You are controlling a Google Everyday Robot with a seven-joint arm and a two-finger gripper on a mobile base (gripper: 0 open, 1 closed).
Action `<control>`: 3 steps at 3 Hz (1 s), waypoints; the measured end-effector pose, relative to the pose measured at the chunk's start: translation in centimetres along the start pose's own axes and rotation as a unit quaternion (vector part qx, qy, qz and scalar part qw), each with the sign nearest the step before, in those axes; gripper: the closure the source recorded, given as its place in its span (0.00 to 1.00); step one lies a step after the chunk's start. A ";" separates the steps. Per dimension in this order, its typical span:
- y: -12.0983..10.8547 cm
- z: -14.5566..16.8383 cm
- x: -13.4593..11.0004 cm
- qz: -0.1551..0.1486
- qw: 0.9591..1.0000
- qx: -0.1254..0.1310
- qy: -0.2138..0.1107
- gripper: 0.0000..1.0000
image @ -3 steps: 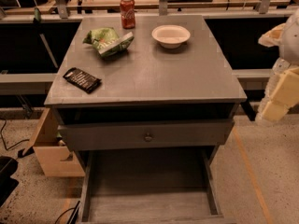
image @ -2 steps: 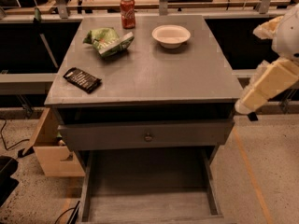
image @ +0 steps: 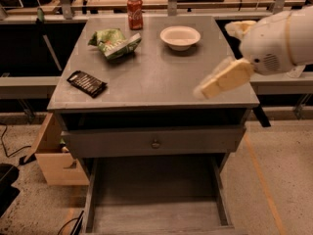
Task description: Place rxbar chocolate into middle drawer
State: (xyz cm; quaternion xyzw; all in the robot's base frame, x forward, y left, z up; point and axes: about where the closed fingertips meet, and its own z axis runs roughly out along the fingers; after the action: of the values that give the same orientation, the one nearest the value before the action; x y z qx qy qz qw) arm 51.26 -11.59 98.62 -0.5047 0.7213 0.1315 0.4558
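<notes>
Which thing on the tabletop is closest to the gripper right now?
The white bowl, at the back right. The gripper hangs by the right front corner of the table; the green chip bag, red can and rxbar chocolate lie farther left.

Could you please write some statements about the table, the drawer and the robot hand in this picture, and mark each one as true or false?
1. The rxbar chocolate lies on the table top, near the front left corner as the picture shows it. True.
2. The middle drawer is shut. False: it is pulled out below the table top.
3. The hand holds the rxbar chocolate. False: the hand is over the right side of the table top, far from the bar.
4. The white bowl stands to the right of the green chip bag. True.
5. The red can lies inside the white bowl. False: it stands upright at the back edge, apart from the bowl.
</notes>
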 end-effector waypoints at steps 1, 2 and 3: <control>0.4 4.1 -2.3 0.004 0.994 0.004 -0.107 0.00; 0.9 5.5 -7.0 -0.008 0.986 0.013 -0.168 0.00; 1.3 6.1 -7.7 -0.012 0.987 0.007 -0.163 0.00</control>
State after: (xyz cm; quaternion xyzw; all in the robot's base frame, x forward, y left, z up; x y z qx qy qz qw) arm 53.94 -2.42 101.01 -0.4819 0.6323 0.2011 0.5723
